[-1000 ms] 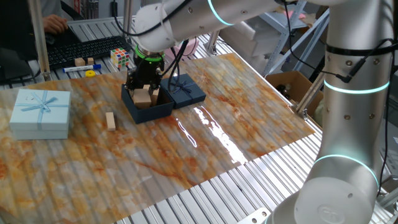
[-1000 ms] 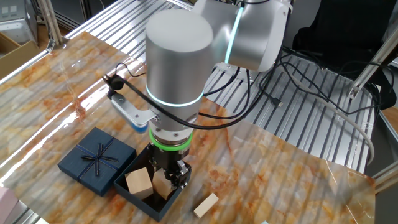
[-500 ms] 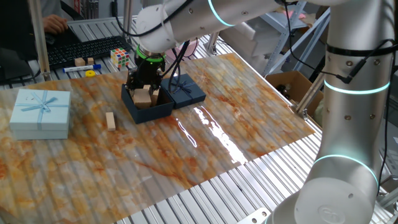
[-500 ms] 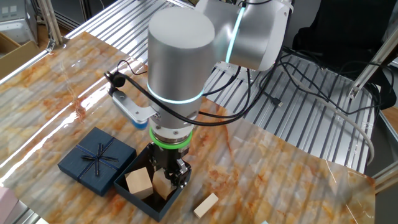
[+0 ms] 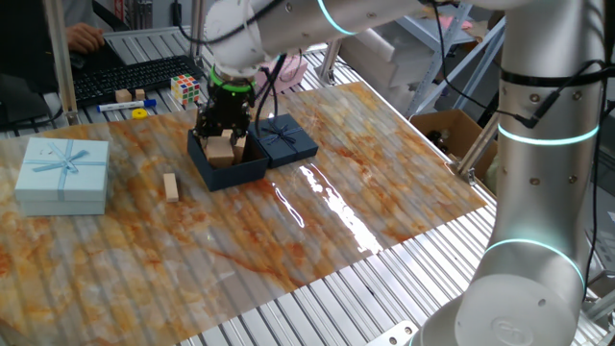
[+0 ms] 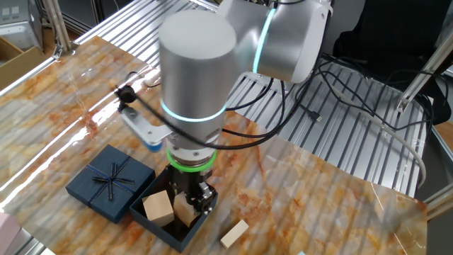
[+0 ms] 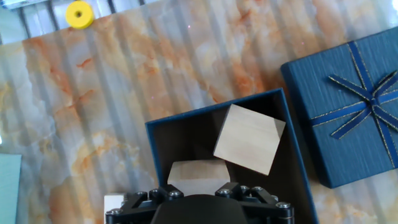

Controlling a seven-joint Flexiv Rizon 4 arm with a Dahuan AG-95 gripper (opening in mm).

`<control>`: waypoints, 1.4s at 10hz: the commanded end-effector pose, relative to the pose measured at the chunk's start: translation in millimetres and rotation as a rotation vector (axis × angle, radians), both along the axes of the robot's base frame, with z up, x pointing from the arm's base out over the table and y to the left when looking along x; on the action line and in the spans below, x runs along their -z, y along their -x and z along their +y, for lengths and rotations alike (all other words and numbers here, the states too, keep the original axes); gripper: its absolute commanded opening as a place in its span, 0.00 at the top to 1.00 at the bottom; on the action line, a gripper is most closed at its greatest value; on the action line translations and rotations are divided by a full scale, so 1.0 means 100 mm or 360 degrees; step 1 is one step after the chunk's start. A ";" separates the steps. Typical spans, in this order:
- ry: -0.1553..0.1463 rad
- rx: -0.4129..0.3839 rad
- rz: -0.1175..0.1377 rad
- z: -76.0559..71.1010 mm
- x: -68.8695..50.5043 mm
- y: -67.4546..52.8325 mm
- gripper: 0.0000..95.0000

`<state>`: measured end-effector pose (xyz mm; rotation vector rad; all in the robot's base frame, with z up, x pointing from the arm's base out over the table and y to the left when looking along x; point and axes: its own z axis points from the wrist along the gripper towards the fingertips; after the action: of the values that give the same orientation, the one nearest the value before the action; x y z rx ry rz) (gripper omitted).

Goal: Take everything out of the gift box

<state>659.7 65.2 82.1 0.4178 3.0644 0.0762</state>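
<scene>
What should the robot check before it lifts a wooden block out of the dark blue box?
1. Lid off and lying beside the gift box: ok.
2. Gripper down inside the box: ok.
3. Fingers closed firmly on the near block: cannot tell, the hand hides them.
4. Second block clear of the gripper: ok, it leans tilted beside it.
5. Room on the table to set a block down: ok; one slab already lies out there.

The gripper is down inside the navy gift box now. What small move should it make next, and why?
Probably lift straight up. The gripper straddles one wooden block in the gift box, with its fingers at the block's sides, though a firm grip cannot be confirmed. A second block sits close beside it, and the walls surround both, so sideways motion risks bumping them.
</scene>
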 end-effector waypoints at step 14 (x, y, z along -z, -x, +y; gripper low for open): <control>-0.0020 0.0130 0.0079 0.17 -0.49 -0.03 1.00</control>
<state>657.6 82.3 132.2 0.5570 3.0852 0.0783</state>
